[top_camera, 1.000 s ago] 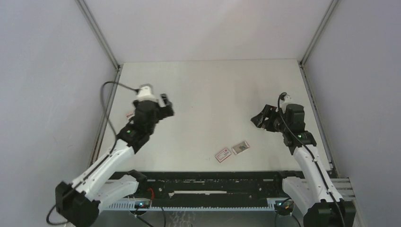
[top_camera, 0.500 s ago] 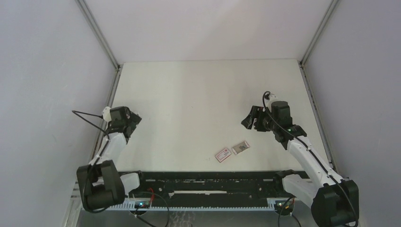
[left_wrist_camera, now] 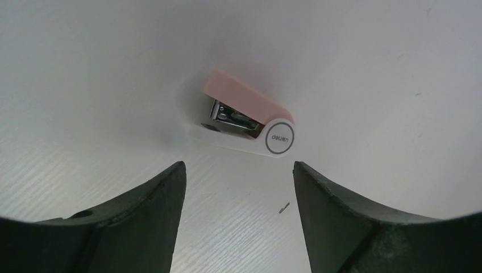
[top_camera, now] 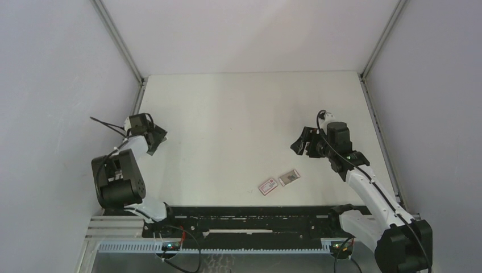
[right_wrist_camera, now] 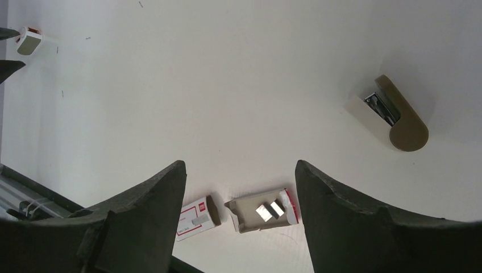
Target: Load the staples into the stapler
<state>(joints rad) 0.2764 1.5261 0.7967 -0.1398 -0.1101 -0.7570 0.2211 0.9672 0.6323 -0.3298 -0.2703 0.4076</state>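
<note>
Olive-brown on top and cream beneath, the olive stapler point(right_wrist_camera: 394, 115) lies on its side on the white table point(top_camera: 239, 108). A strip of silver metal shows between its two halves. In your right wrist view it sits off to the right, past the right finger, well apart from everything else.

Your right claw point(right_wrist_camera: 239, 168) hangs above the table with its fingers spread wide and nothing between them. Framed between those fingers, near the table's front edge, is a pale cardboard tray point(right_wrist_camera: 244, 217). It holds the staples point(right_wrist_camera: 267, 210), two short silvery blocks lying side by side. Just beside the tray, to its left in this view, lies a white sleeve point(right_wrist_camera: 197, 218) with a red label. The two are close, but you cannot tell whether they touch.

Your left claw point(left_wrist_camera: 239, 168) is at the table's left edge, its arm folded up near its base. Its fingers are also spread and hold nothing. Just past the fingertips lies a pink stapler point(left_wrist_camera: 248, 123), pink above and white below. It is on its side, with a grey ring printed on its rounded end, and touches neither finger. The two staplers lie on opposite sides of the table.
</note>
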